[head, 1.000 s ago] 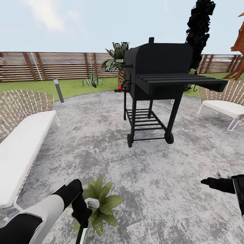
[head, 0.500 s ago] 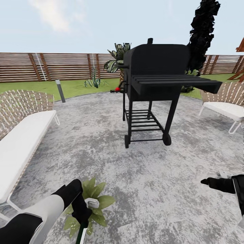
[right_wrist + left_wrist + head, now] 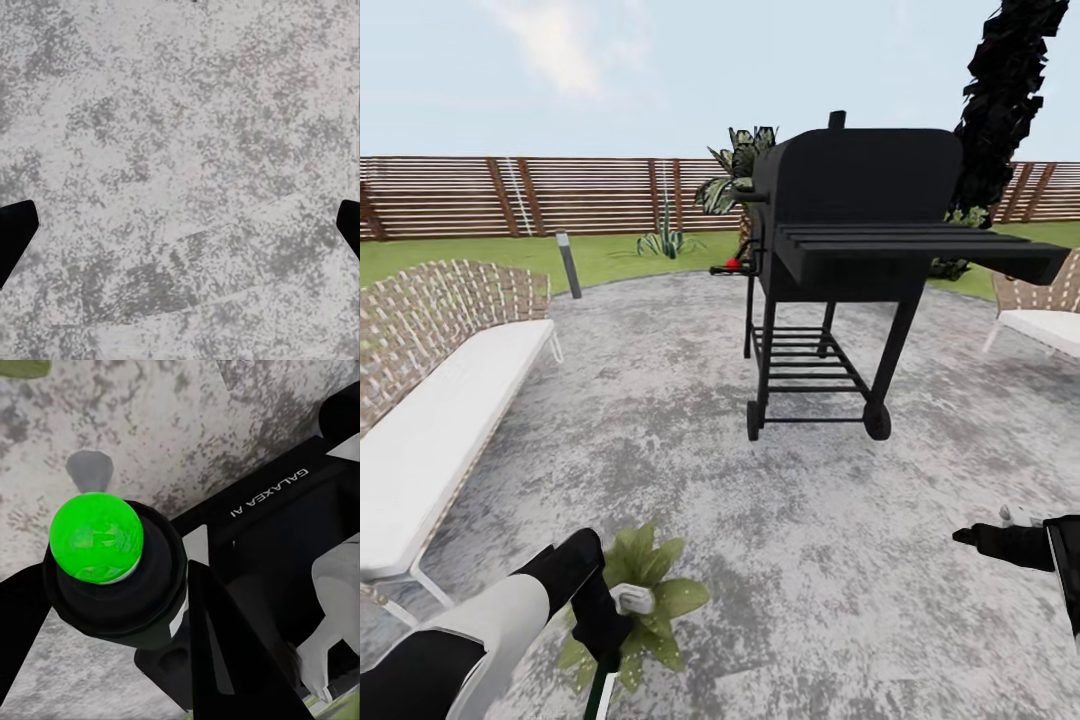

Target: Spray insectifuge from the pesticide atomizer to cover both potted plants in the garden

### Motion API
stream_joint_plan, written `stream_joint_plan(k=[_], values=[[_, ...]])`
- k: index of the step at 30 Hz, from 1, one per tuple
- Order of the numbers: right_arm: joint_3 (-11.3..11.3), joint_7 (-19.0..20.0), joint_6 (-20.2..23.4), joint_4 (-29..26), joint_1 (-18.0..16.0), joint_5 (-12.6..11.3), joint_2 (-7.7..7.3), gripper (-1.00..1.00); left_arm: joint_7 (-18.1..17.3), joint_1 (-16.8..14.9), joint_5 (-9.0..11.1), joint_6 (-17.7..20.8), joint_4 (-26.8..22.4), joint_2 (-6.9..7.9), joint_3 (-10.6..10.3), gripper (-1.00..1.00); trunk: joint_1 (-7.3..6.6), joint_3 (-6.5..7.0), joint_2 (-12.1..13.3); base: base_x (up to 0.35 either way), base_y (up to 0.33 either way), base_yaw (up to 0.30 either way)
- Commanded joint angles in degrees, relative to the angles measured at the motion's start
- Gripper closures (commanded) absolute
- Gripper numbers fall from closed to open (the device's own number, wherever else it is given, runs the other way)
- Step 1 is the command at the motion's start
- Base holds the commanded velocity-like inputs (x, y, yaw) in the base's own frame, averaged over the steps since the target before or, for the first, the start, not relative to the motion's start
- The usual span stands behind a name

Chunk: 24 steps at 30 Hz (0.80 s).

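Observation:
My left gripper (image 3: 603, 640) is shut on the pesticide atomizer (image 3: 630, 600). Its white trigger head sticks out beside the black fingers, and a strip of its green body runs down to the picture's lower edge. In the left wrist view the bottle's round green end (image 3: 96, 538) sits in the black grip. Just beyond and under the atomizer stands one potted plant (image 3: 650, 585), a low rosette of pointed green leaves on the paved patio (image 3: 660, 440); its pot is hidden by the leaves. My right gripper (image 3: 968, 537) hangs open over bare paving at the lower right, with its fingertips (image 3: 15, 234) wide apart.
A black barbecue grill (image 3: 850, 250) on wheels stands mid-patio ahead. A woven lounger with a white cushion (image 3: 440, 420) runs along the left and another chair (image 3: 1040, 320) sits at the right. Beyond are a grey lamp post (image 3: 568, 265), lawn, a spiky plant (image 3: 667, 240) and the slatted fence (image 3: 510, 195).
The whole view has swung, so the grill, lounger and fence sit further right in the picture. Both arms keep their places in the frame, and the left gripper still holds the atomizer.

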Motion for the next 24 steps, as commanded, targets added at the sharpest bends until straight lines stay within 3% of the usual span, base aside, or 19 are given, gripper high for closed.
stream_joint_plan(k=[1, 6, 24], values=[[-0.1, 0.6, 0.1, -0.1, 0.0, 0.6, 0.01, -1.0, -0.6, 0.0, -0.6, 0.3, -0.1, -0.01, 0.1, 1.0, -0.01, -0.06, 0.0, 0.072, -0.078, 0.251], [-0.1, 0.6, 0.2, 0.0, 0.0, 0.5, 0.01, -1.0, -0.6, 0.0, -0.6, 0.3, -0.1, 0.0, 0.1, 1.0, -0.01, -0.06, 0.0, 0.21, -0.197, 0.19], [-0.1, 0.5, 0.1, -0.1, 0.0, 0.5, 0.01, -1.0, -0.6, 0.0, -0.4, 0.4, -0.1, -0.07, 0.1, 1.0, -0.01, -0.01, 0.0, 0.215, -0.219, 0.005]])
